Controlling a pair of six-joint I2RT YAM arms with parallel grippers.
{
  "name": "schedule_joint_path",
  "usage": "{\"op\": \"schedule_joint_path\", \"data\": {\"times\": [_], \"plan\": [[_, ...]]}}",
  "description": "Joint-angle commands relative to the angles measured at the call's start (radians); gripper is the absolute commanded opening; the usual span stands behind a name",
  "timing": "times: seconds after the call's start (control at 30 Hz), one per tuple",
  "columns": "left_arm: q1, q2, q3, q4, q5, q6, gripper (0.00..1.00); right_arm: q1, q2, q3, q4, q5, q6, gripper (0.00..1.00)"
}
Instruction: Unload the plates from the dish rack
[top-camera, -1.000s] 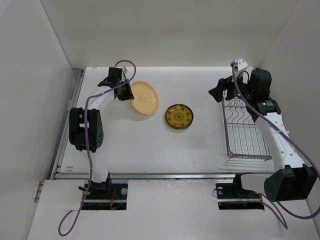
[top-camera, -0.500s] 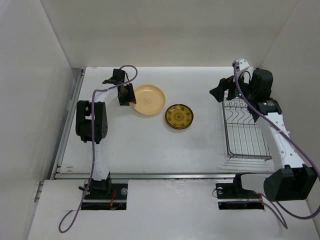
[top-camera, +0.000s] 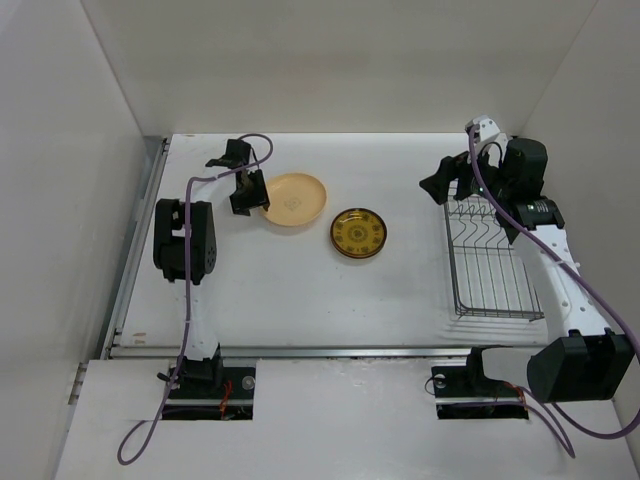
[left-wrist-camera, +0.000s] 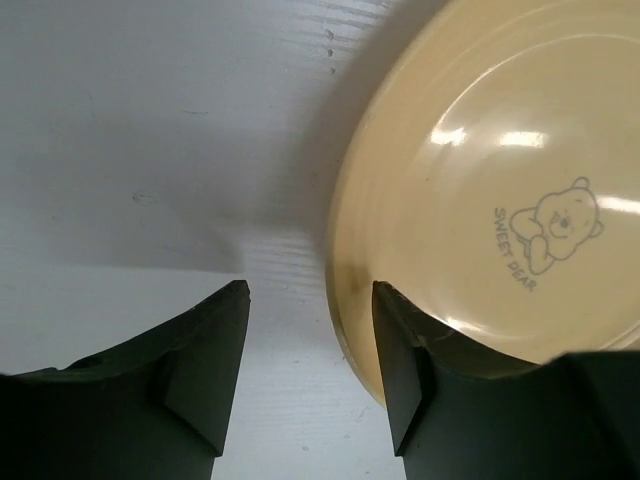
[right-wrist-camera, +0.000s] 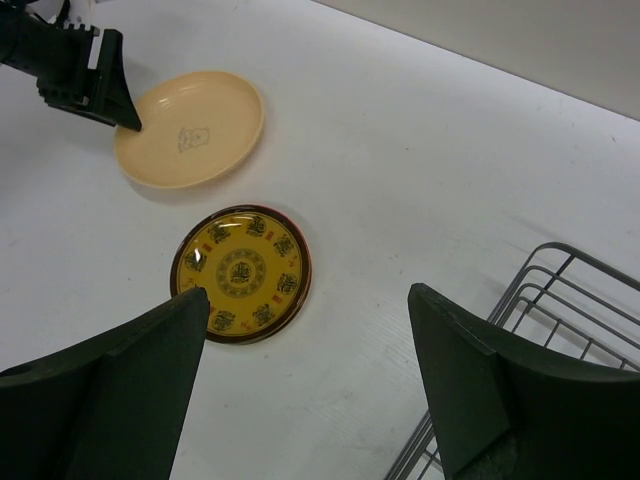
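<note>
Tabletop (top-camera: 300, 290): white; tan plate (top-camera: 294, 199) and gold-patterned plate (top-camera: 359, 233) lying flat;
Left gripper (left-wrist-camera: 310, 300): jaws partly apart, astride tan plate's rim;
Right gripper (right-wrist-camera: 310, 292): jaws wide apart, empty, beside dish rack (top-camera: 490, 270)

Tan plate (top-camera: 297, 199) flat, left gripper (top-camera: 247, 192) at its left rim; gold-patterned plate (top-camera: 358, 233) just beside; dish rack (top-camera: 490, 262) far right.

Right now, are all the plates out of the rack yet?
Yes. Done: the tan plate and the gold-patterned plate lie flat on the table, and no plate shows in the dish rack. In hand: nothing; the left gripper is open at the tan plate's rim, the right gripper open and empty. Left: seemingly only pulling the arms back.
</note>
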Motion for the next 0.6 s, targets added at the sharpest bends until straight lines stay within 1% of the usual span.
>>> {"op": "schedule_joint_path", "data": {"times": [0.0,0.2,0.47,0.57], "plan": [[0.006,0.005,0.044,-0.041,-0.04,-0.006,0.49,-0.007,-0.025,0.0,0.043,-0.032,0.012,0.86],[0.006,0.014,0.053,-0.051,-0.058,-0.006,0.52,-0.007,-0.025,0.0,0.043,-0.032,0.012,0.86],[0.006,0.023,0.062,-0.06,-0.069,-0.006,0.52,-0.016,-0.034,0.0,0.043,-0.032,0.012,0.86],[0.006,0.011,0.071,-0.06,-0.038,-0.006,0.53,-0.016,-0.034,0.0,0.043,-0.023,0.012,0.87]]}}
